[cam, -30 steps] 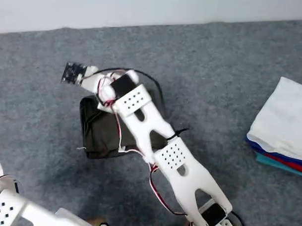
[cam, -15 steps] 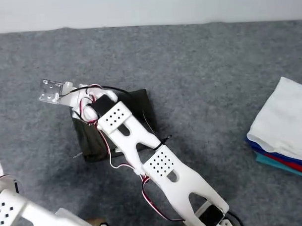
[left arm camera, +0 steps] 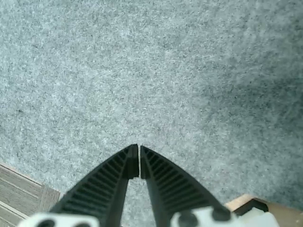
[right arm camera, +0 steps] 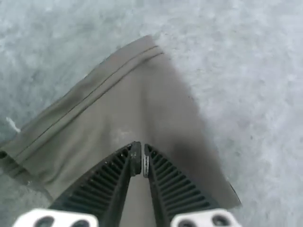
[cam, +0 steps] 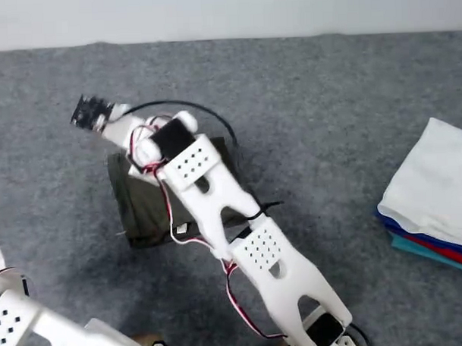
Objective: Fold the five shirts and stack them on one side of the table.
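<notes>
Showing, high view: right arm [cam: 240, 226] lying across the folded olive shirt [cam: 141, 210], stack of folded shirts [cam: 436, 188] well apart at the far right | left wrist view: left gripper [left arm camera: 139, 160] clenched, empty, above grey mat [left arm camera: 189, 71] | right wrist view: right gripper [right arm camera: 139, 161] clenched tip to tip over the olive shirt.

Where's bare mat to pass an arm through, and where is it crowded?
Widest bare mat lies between the dark shirt and the folded stack at the right edge; the far strip by the wall is free. Crowded: where the right arm overhangs the dark shirt, and the near-left corner by the left arm.
</notes>
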`<state>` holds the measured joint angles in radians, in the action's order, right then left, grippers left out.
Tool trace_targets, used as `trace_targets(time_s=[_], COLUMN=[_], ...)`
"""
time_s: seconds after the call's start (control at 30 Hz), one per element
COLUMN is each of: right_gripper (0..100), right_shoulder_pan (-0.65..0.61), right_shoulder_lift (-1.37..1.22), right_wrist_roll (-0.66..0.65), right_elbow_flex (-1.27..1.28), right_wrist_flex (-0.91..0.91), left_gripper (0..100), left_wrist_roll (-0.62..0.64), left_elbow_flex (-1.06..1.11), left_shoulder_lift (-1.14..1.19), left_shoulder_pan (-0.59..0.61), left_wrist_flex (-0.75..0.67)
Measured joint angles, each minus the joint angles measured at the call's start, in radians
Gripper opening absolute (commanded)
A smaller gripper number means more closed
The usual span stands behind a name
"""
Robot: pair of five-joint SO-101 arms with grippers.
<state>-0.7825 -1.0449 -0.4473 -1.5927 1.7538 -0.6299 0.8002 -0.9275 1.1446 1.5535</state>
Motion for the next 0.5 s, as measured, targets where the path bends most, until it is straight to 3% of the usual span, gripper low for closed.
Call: trace_targets(time_s=[0.33,0.5], right_gripper=[1.8,1.7], right_shoulder_pan=[0.049,0.054], right_shoulder_lift=[0.377,0.427], right_wrist_roll=[0.118,0.140], right_elbow_flex=[0.687,0.921], right_wrist_flex=[0.000,0.000], left_gripper=[2,2], left_wrist_roll=[0.000,0.000], left_elbow_flex=[0.000,0.000], left_shoulder_lift=[0.000,0.000], left_shoulder_pan=[-0.054,-0.054], left_wrist_flex=[0.000,0.000])
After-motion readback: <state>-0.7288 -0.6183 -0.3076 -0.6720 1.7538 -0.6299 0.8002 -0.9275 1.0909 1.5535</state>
